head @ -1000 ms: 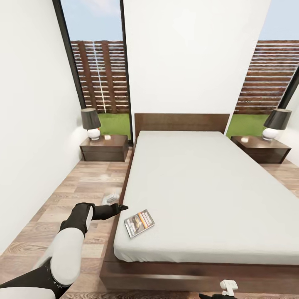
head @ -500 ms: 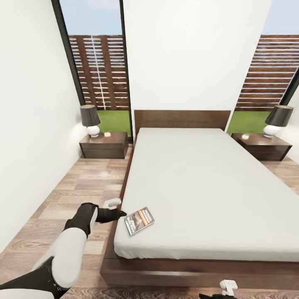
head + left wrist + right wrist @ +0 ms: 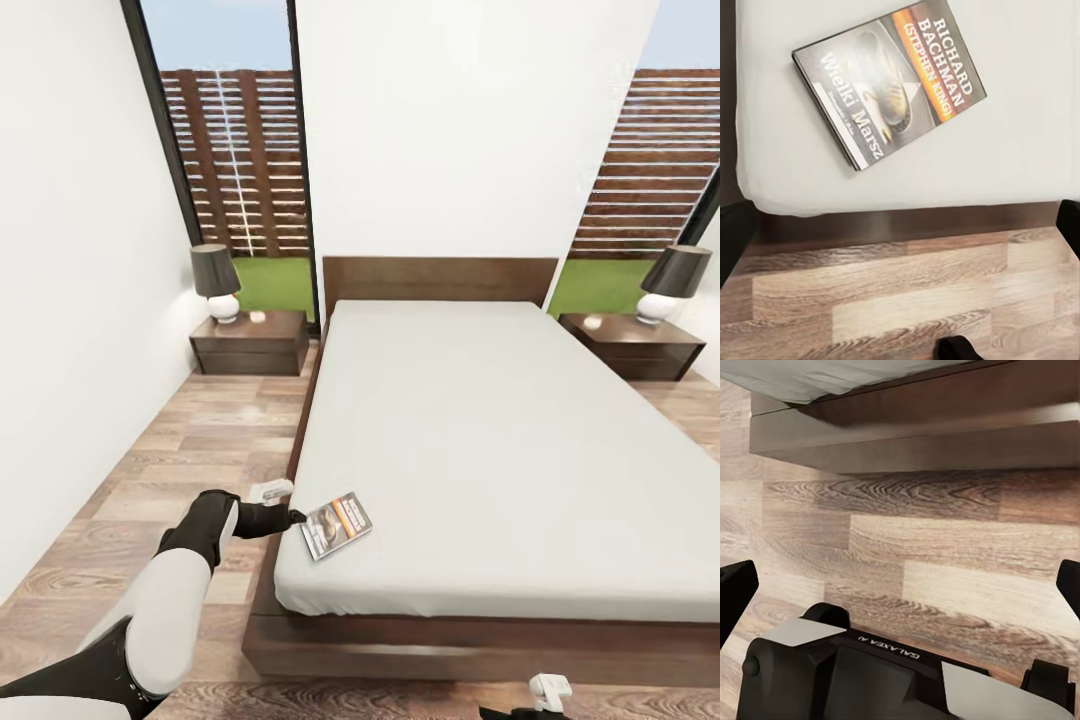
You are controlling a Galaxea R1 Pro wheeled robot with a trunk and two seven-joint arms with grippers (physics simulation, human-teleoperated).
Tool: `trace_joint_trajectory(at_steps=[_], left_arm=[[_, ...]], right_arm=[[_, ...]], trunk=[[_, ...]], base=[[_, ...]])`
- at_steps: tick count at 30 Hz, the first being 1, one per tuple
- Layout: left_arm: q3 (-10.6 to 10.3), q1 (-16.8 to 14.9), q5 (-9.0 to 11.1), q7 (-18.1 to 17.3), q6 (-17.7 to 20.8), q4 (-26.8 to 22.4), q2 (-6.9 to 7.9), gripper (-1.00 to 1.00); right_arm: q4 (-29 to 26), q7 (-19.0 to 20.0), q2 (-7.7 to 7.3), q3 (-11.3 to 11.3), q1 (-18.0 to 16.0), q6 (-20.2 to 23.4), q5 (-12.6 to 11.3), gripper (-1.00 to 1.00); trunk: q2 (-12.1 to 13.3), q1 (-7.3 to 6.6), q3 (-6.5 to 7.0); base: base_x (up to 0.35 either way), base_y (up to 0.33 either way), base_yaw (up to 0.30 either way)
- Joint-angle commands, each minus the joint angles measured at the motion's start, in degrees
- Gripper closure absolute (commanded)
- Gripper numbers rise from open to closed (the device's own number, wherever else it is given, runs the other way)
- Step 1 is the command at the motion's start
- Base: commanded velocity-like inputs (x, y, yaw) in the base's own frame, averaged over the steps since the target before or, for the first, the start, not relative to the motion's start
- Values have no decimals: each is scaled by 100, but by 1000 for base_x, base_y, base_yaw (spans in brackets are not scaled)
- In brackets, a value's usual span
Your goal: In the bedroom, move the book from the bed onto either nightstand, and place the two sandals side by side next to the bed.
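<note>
Head view, lower left: the book (image 3: pixel 336 525) lies just right of the left end effector (image 3: pixel 290 516), its fingers apart, long axis slanted.

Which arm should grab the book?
Left. The left gripper sits right beside the book at the bed's near corner; the right gripper is low by the footboard, farther off.
</note>
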Motion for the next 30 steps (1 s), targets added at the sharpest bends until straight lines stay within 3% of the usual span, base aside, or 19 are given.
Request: trace_joint_trajectory(at_steps=[1, 7, 14, 21, 30], left_arm=[[46, -6, -60, -53, 21, -13, -9, -100], [54, -6, -59, -418, 21, -12, -14, -100], [54, -4, -59, -570, 21, -12, -17, -100], [66, -8, -67, -1338, -21, -19, 0, -100], [89, -10, -60, -1440, -284, -21, 14, -100]], right_arm=[[8, 23, -1, -18, -4, -13, -4, -100], [8, 26, -1, -18, -4, -13, -4, -100], [8, 21, -1, -18, -4, -13, -4, -100], [8, 27, -1, -18, -4, -13, -4, -100], [8, 27, -1, -18, -4, -13, -4, -100]], trunk=[[-4, 0, -15], [-4, 0, -69], [-4, 0, -132], [-4, 0, -195], [-4, 0, -276]], base=[[0, 0, 0], [0, 0, 0], [0, 0, 0], [0, 0, 0], [0, 0, 0]])
